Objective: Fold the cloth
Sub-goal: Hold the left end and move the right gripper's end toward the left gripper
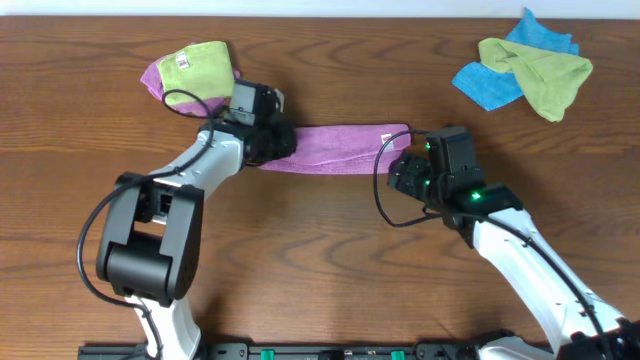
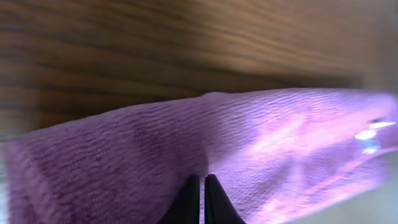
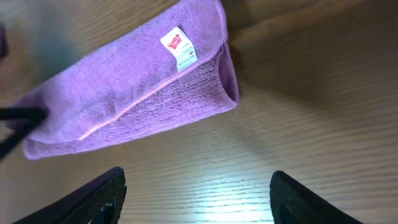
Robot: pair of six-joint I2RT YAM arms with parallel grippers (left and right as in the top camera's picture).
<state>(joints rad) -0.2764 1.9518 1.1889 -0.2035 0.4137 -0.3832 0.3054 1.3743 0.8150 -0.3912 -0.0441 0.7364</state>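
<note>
The lilac cloth (image 1: 338, 148) lay as a long folded strip on the counter (image 1: 320, 270). The left gripper (image 1: 272, 143) pinched its left end. The right gripper (image 3: 198, 186) hung spread just near the right end, where the white tag (image 3: 179, 48) sat. It should catch both layers squarely there, then carry that end over evenly.

**Warm wood all round, one bright patch of glare**

We're looking down on a brown wooden table (image 1: 330, 250), and its grain runs left to right across the whole overhead picture. Along the far edge there's a thin pale strip (image 1: 400, 8), wall or floor, can't tell which. The light is even, with soft shadows only. In the right wrist view the wood looks paler, with a bright white sheen (image 3: 205, 186) on the near part of the surface. In the left wrist view the far wood is blurred into dark and tan bands (image 2: 155, 43).
</note>
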